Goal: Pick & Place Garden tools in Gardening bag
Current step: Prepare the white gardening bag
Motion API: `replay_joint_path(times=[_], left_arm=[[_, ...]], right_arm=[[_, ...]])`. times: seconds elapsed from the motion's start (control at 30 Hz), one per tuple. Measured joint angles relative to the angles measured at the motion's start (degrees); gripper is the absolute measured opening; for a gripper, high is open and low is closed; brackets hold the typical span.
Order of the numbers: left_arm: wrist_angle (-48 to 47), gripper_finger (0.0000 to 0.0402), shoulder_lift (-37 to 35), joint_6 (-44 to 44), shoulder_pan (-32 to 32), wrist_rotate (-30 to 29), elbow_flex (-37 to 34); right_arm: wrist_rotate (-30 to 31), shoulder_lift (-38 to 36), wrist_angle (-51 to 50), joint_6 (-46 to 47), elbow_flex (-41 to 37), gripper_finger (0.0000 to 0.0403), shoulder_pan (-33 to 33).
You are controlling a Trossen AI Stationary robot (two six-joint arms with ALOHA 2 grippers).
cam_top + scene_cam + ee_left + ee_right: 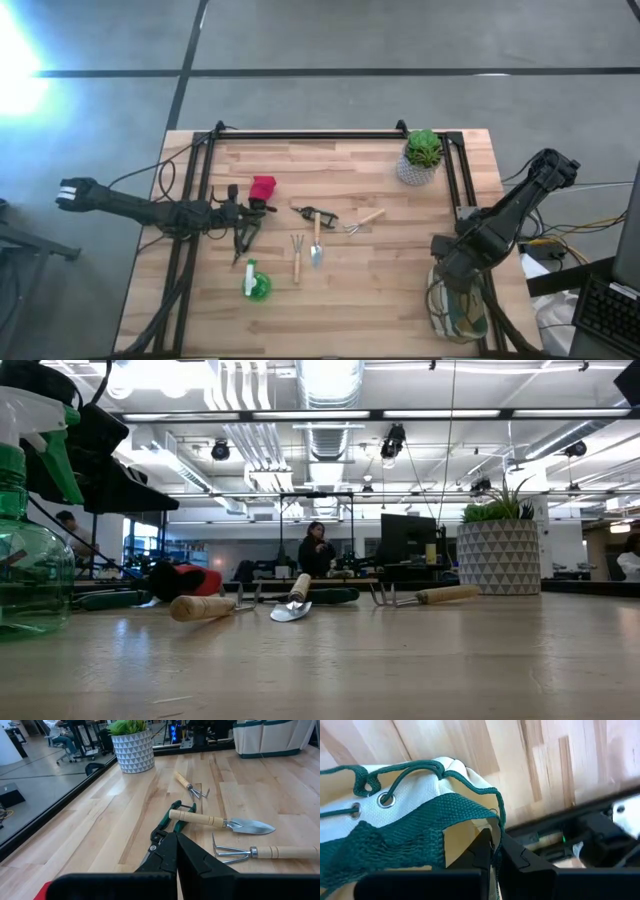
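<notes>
My left gripper [243,236] is shut and empty, low over the table; its tips [176,847] stand just short of the dark-handled pruners [172,817]. The red glove [263,188], rake [368,219], fork [297,256] and trowel lie flat on the wood; the green spray bottle stands upright. My right gripper [452,268] is shut on the gardening bag [455,308], a whitish-khaki tote with dark green trim that sits near the table's front right corner. My right gripper pinches the green-trimmed rim of the bag's mouth [496,826] between its two fingers, beside a green strap [415,827]. The fingers come from above, pointing nearly straight down. The bag's bottom rests on the table and its wall looks slack and folded.
A green plant in a whitish patterned pot [421,158] stands at the far right. A black frame rail [310,134] runs along the table's far edge and sides. Bare wood lies between the tools and the bag. People show in the room beyond.
</notes>
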Motion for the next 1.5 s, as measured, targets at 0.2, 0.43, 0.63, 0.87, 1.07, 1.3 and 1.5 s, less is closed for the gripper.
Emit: replay_joint_path(times=[0.2,0.43,0.63,0.87,1.07,1.3,1.5], left_arm=[[0.0,0.0003,0.0,0.0,0.0,0.0,0.0],[0.0,0.0003,0.0,0.0,0.0,0.0,0.0],[0.0,0.0003,0.0,0.0,0.0,0.0,0.0],[-0.2,0.0003,0.0,0.0,0.0,0.0,0.0],[-0.7,0.0003,0.0,0.0,0.0,0.0,0.0],[-1.0,0.0003,0.0,0.0,0.0,0.0,0.0],[-1.0,0.0003,0.0,0.0,0.0,0.0,0.0]], right_arm=[[3.0,0.0,4.2,-9.7,0.4,0.0008,-5.3],[5.7,0.0,11.5,-22.5,1.0,0.0008,-13.1],[5.9,0.9,21.9,-33.3,1.0,0.0008,-19.6],[5.8,7.3,30.3,-44.1,2.1,0.0008,-24.6],[5.5,17.8,31.1,-50.3,9.5,0.0008,-25.6],[2.3,30.0,31.0,-58.9,22.4,0.0008,-25.5],[-0.8,37.4,30.1,-65.5,32.1,0.0008,-25.5]])
